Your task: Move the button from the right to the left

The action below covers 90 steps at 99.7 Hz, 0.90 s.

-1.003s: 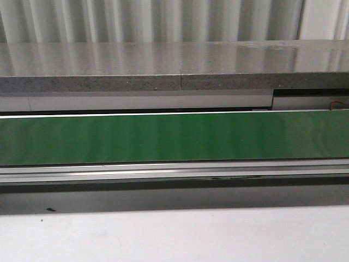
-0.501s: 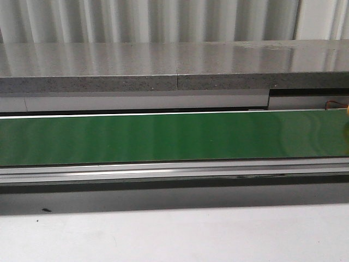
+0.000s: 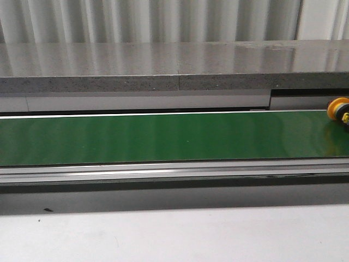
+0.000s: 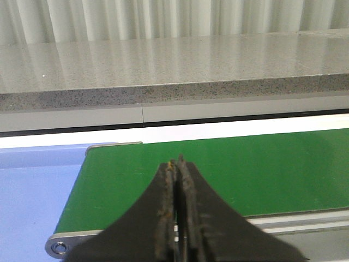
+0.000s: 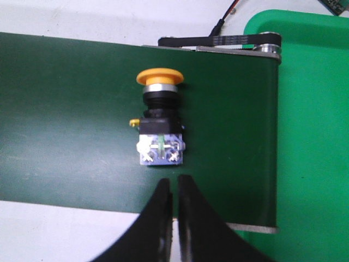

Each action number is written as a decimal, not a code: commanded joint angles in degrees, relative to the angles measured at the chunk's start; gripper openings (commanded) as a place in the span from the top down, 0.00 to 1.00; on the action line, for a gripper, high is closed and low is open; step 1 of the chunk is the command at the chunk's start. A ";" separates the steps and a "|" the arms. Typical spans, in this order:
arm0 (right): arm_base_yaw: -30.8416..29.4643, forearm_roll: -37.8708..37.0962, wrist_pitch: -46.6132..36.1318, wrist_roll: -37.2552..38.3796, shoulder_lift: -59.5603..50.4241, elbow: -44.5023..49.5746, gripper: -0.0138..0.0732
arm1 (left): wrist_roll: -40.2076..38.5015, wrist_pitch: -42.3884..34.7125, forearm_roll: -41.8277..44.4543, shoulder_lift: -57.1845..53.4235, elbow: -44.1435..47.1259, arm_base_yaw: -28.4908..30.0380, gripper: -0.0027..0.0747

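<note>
**Button lay at the right end of the belt, its leftward trip barely begun**

The button sat on the green conveyor belt at the far right edge of the front view, only its yellow cap and a sliver of black collar showing there. Seen from the right wrist, it lay on its side on the belt, yellow cap pointing away from the right end effector, black collar behind the cap, and the contact block with its screw terminals facing the fingertips. It rested near the belt's right end, close to the roller and the green tray beyond it.

The right end effector was clenched with nothing between its fingers, which nearly touched. It hung just beside the contact block, apart from it. The left end effector was also clenched and held nothing; it hovered over the belt's left end, next to a blue surface beyond that end.

Judged against the task, almost everything remained. The button was resting free on the belt at the right side, and the whole length of green belt toward the left edge of the worktop lay bare in the front view. No end effector had hold of the button. The belt was running, carrying the button leftward.
</note>
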 commanded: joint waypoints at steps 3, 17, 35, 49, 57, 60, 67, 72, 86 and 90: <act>0.15 0.49 -5.02 -0.53 -6.59 2.56 0.92 | -0.14 -4.45 -0.08 -1.81 2.16 0.20 0.99; 0.15 0.49 -6.83 -0.53 -12.86 7.44 0.92 | -0.14 -4.45 -0.08 -1.81 2.16 0.20 0.99; 0.15 0.49 -8.80 -0.53 -22.09 14.00 0.92 | -0.14 -4.45 -0.08 -1.81 2.16 0.20 0.99; 0.15 0.49 -11.49 -0.53 -30.99 19.23 0.92 | -0.14 -4.45 -0.08 -1.81 2.16 0.20 0.99; 0.15 0.53 -12.79 -0.53 -36.09 21.83 0.92 | -0.14 -4.45 -0.08 -1.81 2.16 0.20 0.99; 0.15 0.53 -13.09 -0.53 -38.37 22.89 0.92 | -0.14 -4.45 -0.08 -1.81 2.16 0.20 0.99; 0.15 0.53 -13.77 -0.53 -42.77 24.81 0.92 | -0.14 -4.45 -0.08 -1.81 2.16 0.20 0.99; 0.15 0.53 -14.42 -0.53 -45.81 26.13 0.92 | -0.14 -4.45 -0.08 -1.81 2.16 0.20 0.99; 0.15 0.53 -16.25 -0.53 -53.32 29.35 0.92 | -0.14 -4.45 -0.08 -1.81 2.16 0.20 0.99; 0.15 0.53 -16.59 -0.53 -54.70 30.00 0.92 | -0.14 -4.45 -0.08 -1.81 2.16 0.20 0.99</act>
